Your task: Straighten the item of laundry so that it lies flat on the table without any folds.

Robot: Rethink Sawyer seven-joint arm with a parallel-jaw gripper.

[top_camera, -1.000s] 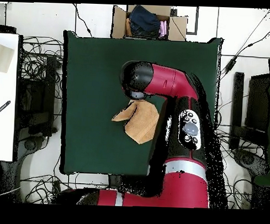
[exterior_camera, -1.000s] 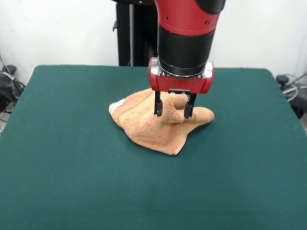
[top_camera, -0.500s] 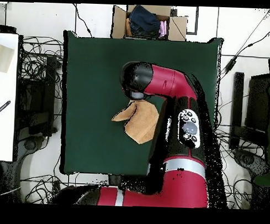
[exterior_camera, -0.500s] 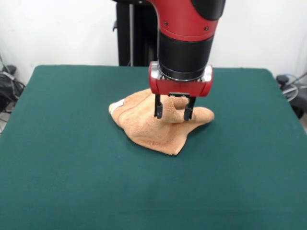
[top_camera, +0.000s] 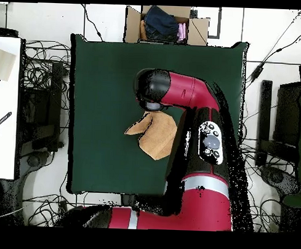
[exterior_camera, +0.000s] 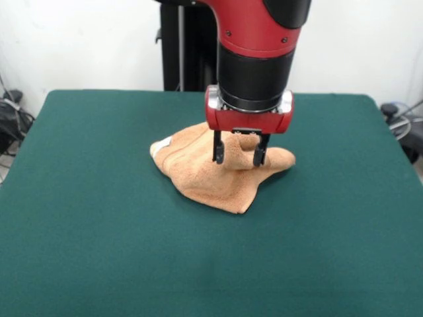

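One green table (exterior_camera: 99,231) stands before a white wall, with cables on the floor around it. On it lies one crumpled towel (exterior_camera: 198,175); the one gripper (exterior_camera: 238,154) hangs over it, fingers apart in the air.

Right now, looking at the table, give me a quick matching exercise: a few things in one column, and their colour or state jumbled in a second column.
Things:
1. towel
2. table
3. claw
4. label

States:
A. dark green, spread under everything
B. open, empty, in the air above the towel
C. peach-orange, rumpled with folds
D. white, at the towel's corner

Pairs: 1-C, 2-A, 3-B, 4-D
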